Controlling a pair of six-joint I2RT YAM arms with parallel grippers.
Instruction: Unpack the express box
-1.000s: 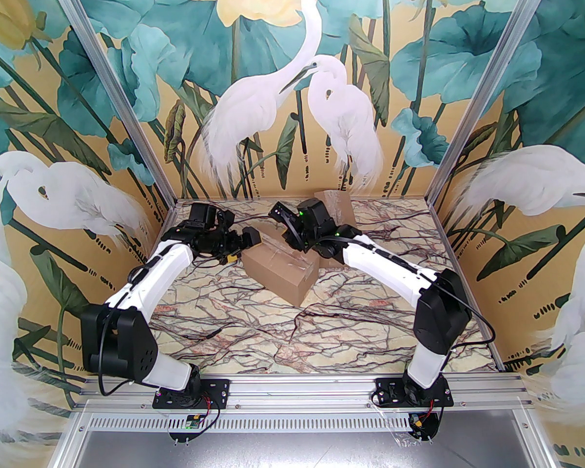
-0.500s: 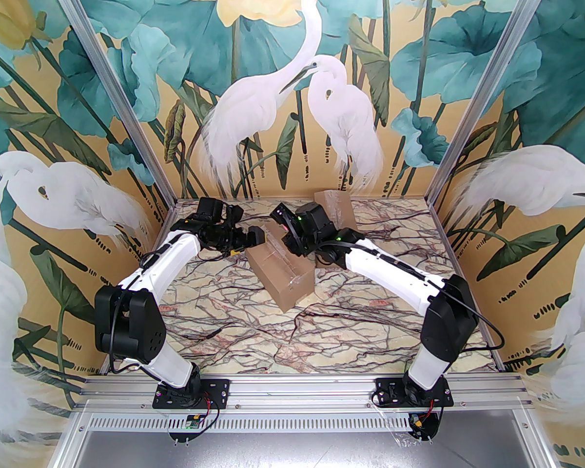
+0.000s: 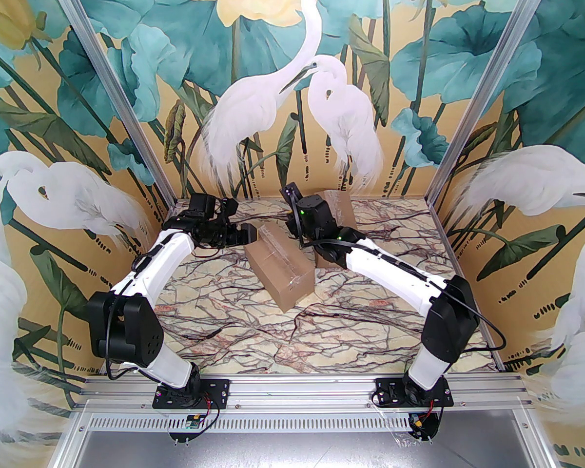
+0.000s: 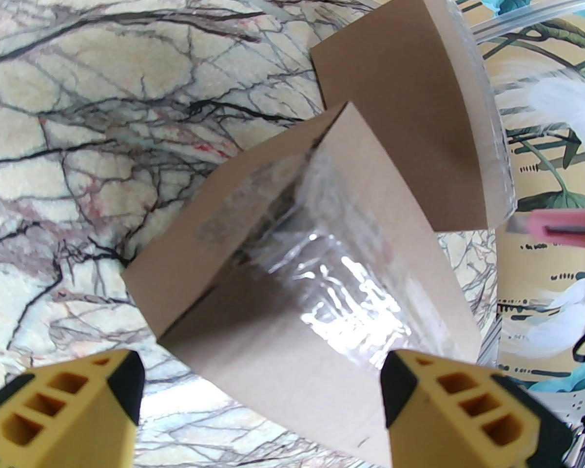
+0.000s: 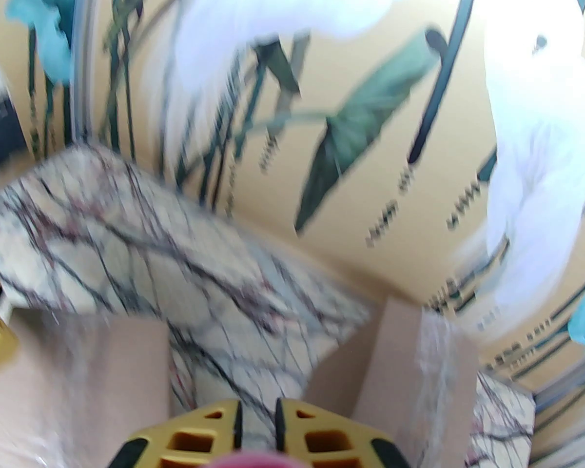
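Our left claw [image 4: 261,378] stands wide open, its yellow fingers [image 4: 68,407] on either side of the near end of the taped express box [image 4: 321,271]. The box lies on the marble table [image 4: 78,115] straight ahead of the claw, and we cannot tell whether the pads touch the cardboard. Our right claw [image 5: 256,422] is pinched almost shut on a pink cutter [image 4: 555,224] and hangs in the air apart from the express box, while a second box [image 4: 409,129] sits just beyond the first, farther from the left claw.
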